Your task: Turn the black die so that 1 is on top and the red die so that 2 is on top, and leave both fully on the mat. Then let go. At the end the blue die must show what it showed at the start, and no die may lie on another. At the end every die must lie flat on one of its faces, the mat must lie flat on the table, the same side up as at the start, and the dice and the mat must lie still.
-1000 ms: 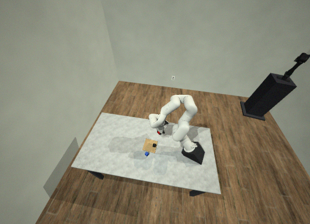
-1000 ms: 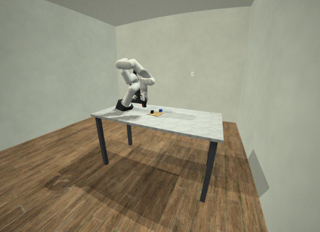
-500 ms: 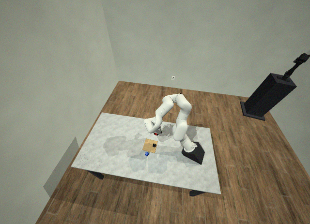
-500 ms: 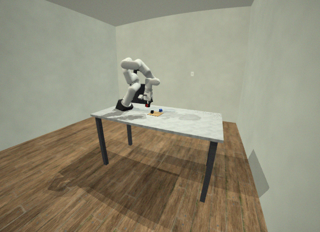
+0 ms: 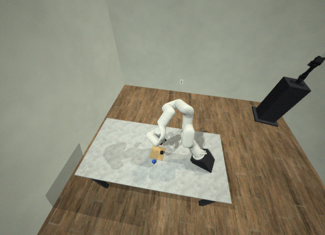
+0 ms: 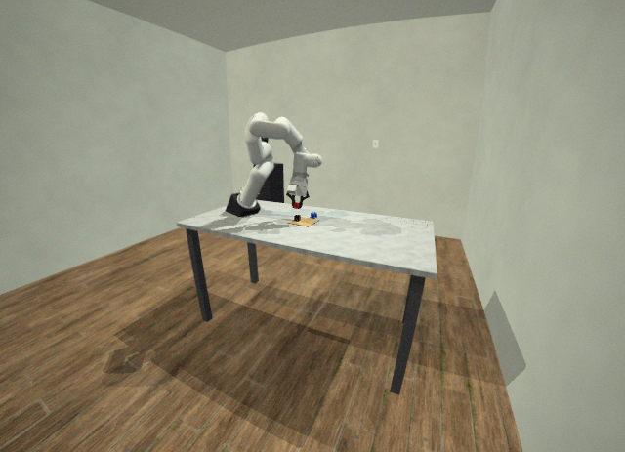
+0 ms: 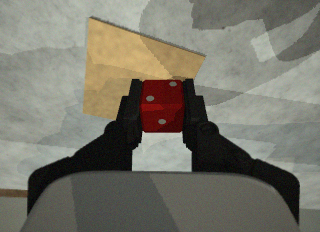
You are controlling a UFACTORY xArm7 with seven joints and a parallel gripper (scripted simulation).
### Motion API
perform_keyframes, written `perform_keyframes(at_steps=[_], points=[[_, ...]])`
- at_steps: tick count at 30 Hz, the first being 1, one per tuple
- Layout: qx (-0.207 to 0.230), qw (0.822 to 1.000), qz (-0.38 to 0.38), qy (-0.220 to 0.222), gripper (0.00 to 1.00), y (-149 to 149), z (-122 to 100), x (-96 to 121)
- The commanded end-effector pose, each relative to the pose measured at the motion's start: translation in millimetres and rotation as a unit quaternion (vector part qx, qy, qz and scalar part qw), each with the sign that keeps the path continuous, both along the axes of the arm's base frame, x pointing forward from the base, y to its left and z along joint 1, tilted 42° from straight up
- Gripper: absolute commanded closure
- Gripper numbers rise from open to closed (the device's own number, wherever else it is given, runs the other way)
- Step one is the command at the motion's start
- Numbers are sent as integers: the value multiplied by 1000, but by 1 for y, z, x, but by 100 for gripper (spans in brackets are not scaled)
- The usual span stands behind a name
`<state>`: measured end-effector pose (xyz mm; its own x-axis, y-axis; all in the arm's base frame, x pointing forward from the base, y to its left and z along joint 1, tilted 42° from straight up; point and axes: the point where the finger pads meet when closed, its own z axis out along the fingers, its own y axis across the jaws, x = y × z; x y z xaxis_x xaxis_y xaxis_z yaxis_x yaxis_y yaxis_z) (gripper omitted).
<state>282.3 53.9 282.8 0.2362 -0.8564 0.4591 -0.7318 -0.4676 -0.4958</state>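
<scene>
Pale walls enclosed a marbled worktop [image 5: 126, 172] [image 6: 353, 243]. The gripper [image 6: 297, 205] [image 7: 162, 93] grasped the red die [image 6: 296, 205] [image 7: 162, 107] (two pips on one face, one on another) above it. The black die [image 5: 161, 152] [image 6: 296, 218] sat on the mat [image 5: 155, 153] [image 6: 304, 222] [image 7: 107, 67], inward from the worktop's edges; the blue die [image 5: 153, 161] [image 6: 313, 215] lay just beside the mat.

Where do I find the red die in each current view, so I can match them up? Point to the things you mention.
Top: just below the wrist, mostly hidden, the red die [image 5: 161, 143] [image 6: 296, 205] [image 7: 162, 106].
Exterior: slightly left of center, in the gripper [image 6: 297, 201] [image 7: 162, 93].
Wrist: center, between the fingers.
Shared landmark: the tan mat [image 5: 156, 152] [image 6: 305, 222] [image 7: 107, 67].
</scene>
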Motion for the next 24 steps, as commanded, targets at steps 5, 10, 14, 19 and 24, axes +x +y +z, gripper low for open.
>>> perform_keyframes(at_steps=[5,10,14,19,24], points=[[-100,989,109,28,73,44,0,13],[-149,973,170,41,73,71,-4,16],[-162,968,186,44,73,79,-5,17],[-221,936,269,60,73,119,-14,17],[-261,904,332,70,73,151,-23,13]])
